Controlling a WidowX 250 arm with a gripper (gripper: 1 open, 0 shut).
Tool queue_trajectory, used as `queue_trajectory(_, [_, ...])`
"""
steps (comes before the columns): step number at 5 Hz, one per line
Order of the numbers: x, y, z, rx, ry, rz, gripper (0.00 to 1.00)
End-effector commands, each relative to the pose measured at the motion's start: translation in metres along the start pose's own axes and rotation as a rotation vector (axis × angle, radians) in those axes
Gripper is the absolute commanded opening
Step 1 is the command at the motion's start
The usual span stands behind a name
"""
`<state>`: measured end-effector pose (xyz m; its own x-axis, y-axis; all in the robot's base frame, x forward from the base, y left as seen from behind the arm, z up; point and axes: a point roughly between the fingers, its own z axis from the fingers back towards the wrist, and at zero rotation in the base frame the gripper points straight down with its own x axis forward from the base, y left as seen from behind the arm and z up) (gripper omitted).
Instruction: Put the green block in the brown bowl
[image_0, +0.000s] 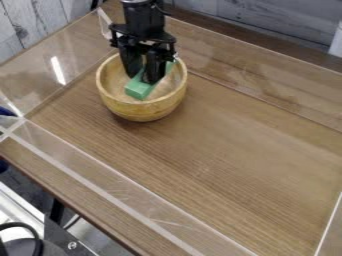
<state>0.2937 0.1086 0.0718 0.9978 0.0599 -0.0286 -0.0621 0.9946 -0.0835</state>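
Near the far left corner of the wooden table (227, 150), well clear of the near edge: brown bowl (142, 104), round, thick-rimmed, upright. Inside the bowl, green block (136, 87), lying lengthwise, slanting from near left to far right, near end at the bowl's floor. Straight above, black gripper (143, 68), pointed down into the bowl, fingers (159, 62) on either side of the block's far part, clamped on the block. To the right, only bare wood grain out to the far right corner.
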Motion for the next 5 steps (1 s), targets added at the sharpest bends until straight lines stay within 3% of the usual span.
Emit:
queue_trajectory(1, [0.01,0.003,0.024,0.014,-0.076,0.006,0.0])
queue_trajectory(2, [0.009,0.001,0.029,0.011,-0.078,0.01,1.0])
queue_trajectory(4, [0.008,-0.006,0.05,0.008,-0.1,0.008,1.0])
queue_trajectory(5, [0.008,-0.014,0.068,0.005,-0.13,-0.001,1.0])
